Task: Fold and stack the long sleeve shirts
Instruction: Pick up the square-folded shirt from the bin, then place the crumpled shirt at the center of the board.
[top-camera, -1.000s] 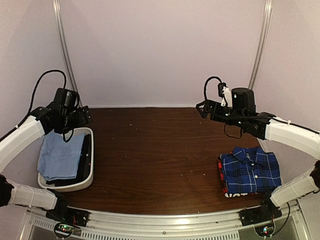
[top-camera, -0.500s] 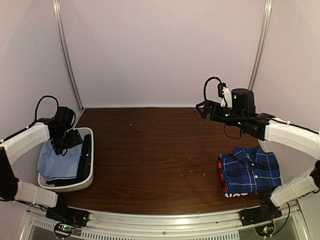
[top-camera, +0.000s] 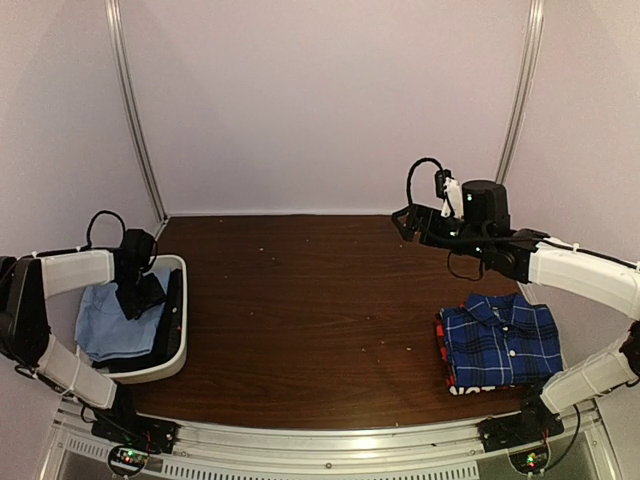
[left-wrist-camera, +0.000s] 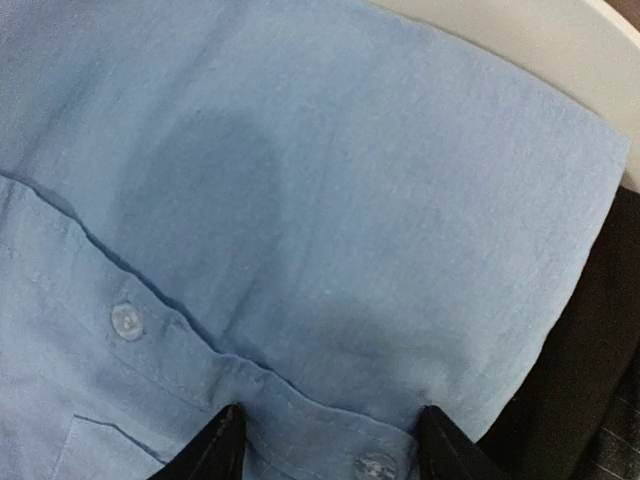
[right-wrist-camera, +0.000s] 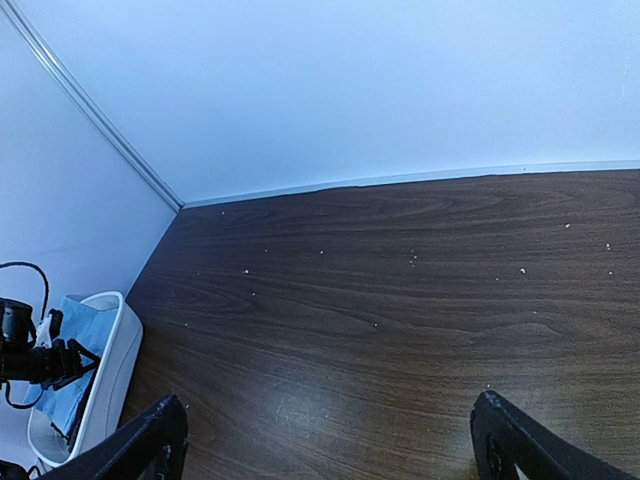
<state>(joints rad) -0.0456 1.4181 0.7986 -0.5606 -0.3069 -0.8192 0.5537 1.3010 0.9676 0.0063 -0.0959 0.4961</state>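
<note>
Left gripper (left-wrist-camera: 331, 446) lower, on blue shirt (left-wrist-camera: 330, 200)

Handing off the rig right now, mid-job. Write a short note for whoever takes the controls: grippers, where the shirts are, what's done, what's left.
Left gripper: open, fingertips down on the light blue shirt in the white bin, either side of its button placket; nothing pinched yet.
Right gripper: open, empty, hovering above the table behind the stack.
Done: plaid shirt lies folded on a red and black shirt at the table's near right.
Left: grip the light blue shirt, lift it out, fold it, add it to the stack.
</note>
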